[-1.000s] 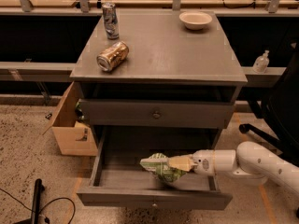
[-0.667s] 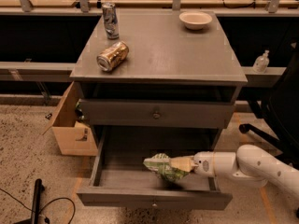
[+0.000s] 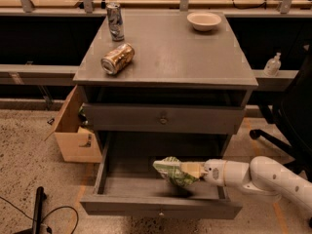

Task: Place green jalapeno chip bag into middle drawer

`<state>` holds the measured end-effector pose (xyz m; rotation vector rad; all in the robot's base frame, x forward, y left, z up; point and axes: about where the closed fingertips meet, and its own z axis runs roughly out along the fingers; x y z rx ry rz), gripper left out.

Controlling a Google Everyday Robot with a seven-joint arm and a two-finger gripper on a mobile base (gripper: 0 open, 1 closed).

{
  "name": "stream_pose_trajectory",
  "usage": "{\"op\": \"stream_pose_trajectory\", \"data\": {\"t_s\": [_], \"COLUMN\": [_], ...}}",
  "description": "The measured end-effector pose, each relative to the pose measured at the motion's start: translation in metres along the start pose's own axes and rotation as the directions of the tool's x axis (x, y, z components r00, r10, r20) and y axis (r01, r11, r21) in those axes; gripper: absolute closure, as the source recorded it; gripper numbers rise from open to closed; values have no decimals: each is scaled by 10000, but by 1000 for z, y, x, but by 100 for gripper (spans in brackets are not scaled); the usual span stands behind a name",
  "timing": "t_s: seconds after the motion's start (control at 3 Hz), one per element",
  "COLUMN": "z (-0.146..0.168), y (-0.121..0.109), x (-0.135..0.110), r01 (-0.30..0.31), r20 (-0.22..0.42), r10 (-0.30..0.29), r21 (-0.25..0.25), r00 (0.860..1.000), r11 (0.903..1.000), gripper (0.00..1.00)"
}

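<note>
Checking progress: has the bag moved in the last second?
Yes: the bag edged right, away from the drawer's left wall, in the opening pincer over the drawer.

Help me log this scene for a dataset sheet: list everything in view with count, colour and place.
green jalapeno chip bag: one, green and white, at the gripper over the middle drawer
middle drawer: one, grey, pulled open
upper drawer front: one, grey, shut
cabinet top: one, grey
gold can: one, gold, on its side at the cabinet top's left
upright can: one, silvery, back left
bowl: one, white, back right
cardboard box: one, brown, on the floor left of the cabinet
bottle: one, clear, ledge at right
gripper: one, tan, opening at the bag over the drawer's right half
arm: one, white, reaching from the right
</note>
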<state>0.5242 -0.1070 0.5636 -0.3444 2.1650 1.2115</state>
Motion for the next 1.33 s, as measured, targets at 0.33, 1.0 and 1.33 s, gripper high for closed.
{"op": "stream_pose_trajectory", "data": {"t_s": [0.33,1.0,1.33], "z": [-10,-53,-101], "y": [6,29,57], "x": [-14,-25,-25], "r01": [-165,-1444,-1448], "r20": [689,1767,2137], "r10": [142,1490,1589], "r21": [337,-392,-803], "r00": [9975,9729,9639], "r11": [9993,9888,9862], "gripper": [12,0,0]}}
